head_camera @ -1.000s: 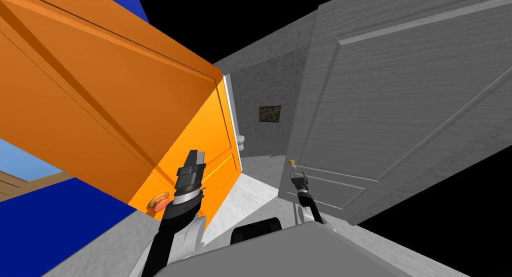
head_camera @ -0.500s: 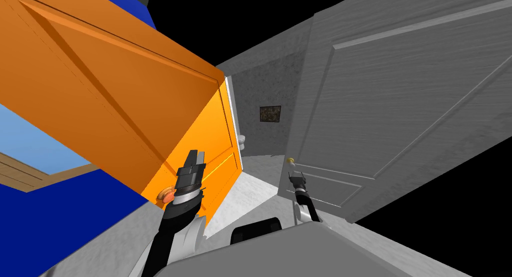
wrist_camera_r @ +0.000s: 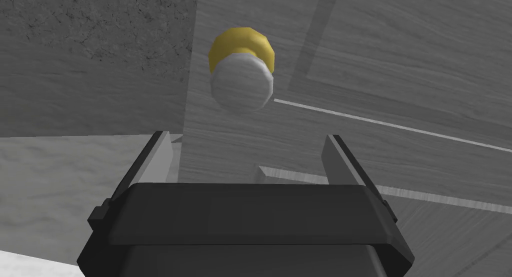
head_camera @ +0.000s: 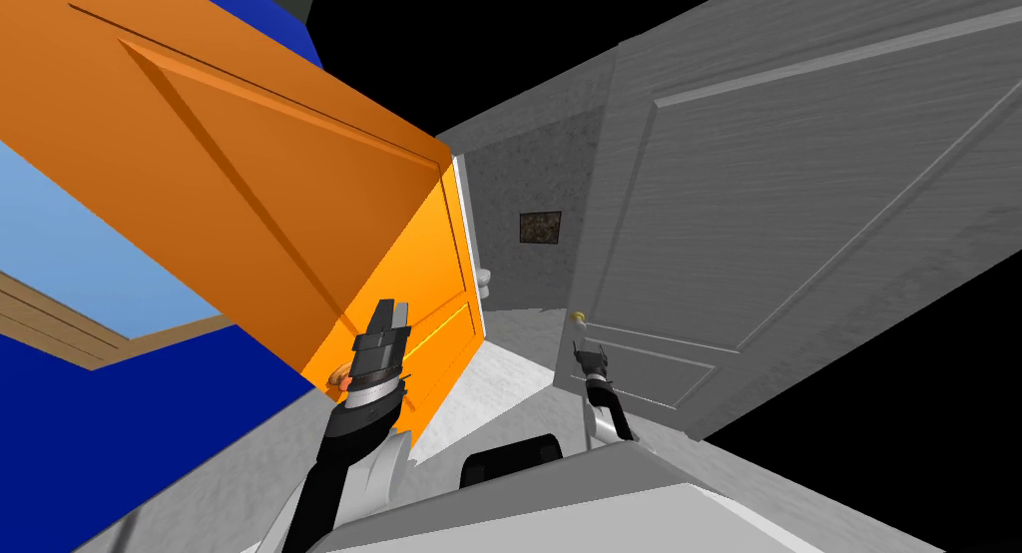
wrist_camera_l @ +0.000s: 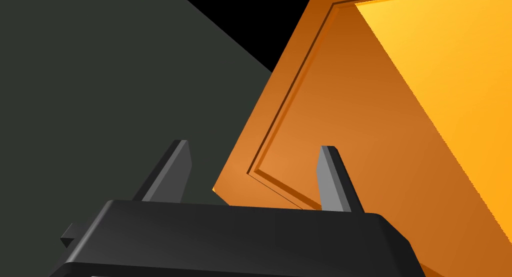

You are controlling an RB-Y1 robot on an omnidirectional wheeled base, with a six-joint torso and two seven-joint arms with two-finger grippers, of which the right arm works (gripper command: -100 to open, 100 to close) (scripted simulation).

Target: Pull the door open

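Right hand (wrist_camera_r: 246, 136) approaching the round knob with a white face and a yellow collar (wrist_camera_r: 242, 81), which sits near the free edge of the grey wood-grain panelled door (head_camera: 759, 228); this door stands on my right, already swung partly away from its frame. The hand's two fingers are spread wide and hold nothing. The knob lies straight ahead of them, beyond the fingertips and not yet touching, about midway between the two blades though a little off their line; its stem juts out of the door face towards the hand, so I judge the short advance must run along that axis before the fingers close on its sides. The left arm is plainly the nearer one. My left hand (head_camera: 390, 307) is raised in front of the orange panelled door (head_camera: 250, 178) on my left, fingers also wide and empty, with that door's orange round knob (head_camera: 339, 379) just beside its wrist; I judge it plays no part here. Between the two doors a grey speckled floor (head_camera: 499, 367) runs to a wall bearing a small dark picture frame (head_camera: 540, 228).
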